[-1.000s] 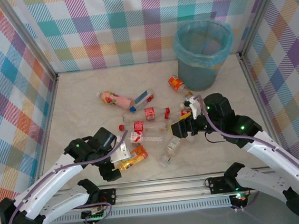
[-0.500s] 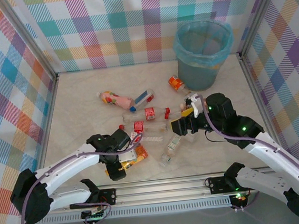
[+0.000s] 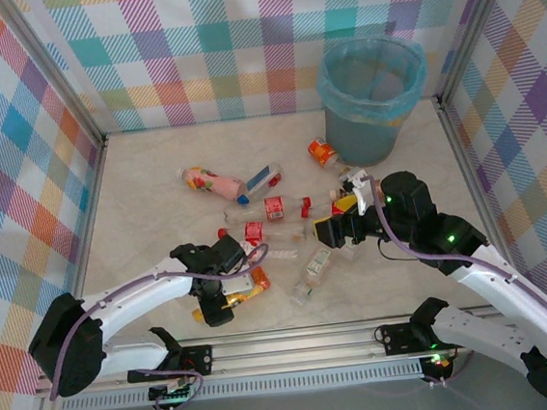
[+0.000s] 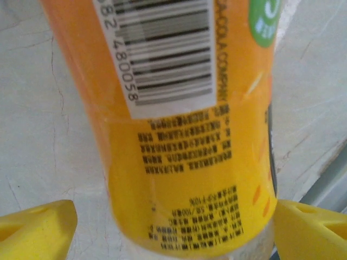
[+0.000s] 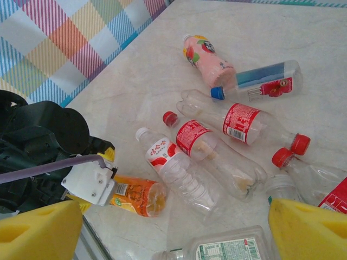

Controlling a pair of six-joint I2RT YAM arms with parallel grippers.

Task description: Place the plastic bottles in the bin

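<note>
Left wrist view, left jaws spread astride orange bottle (image 4: 184, 135), right jaws spread, empty

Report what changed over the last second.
The left arm moved down, lowering the left gripper onto the orange bottle, which now lies between its open jaws, not yet gripped. The right gripper barely shifted; it is open and holds nothing. The other bottles and the bin stayed put.
</note>
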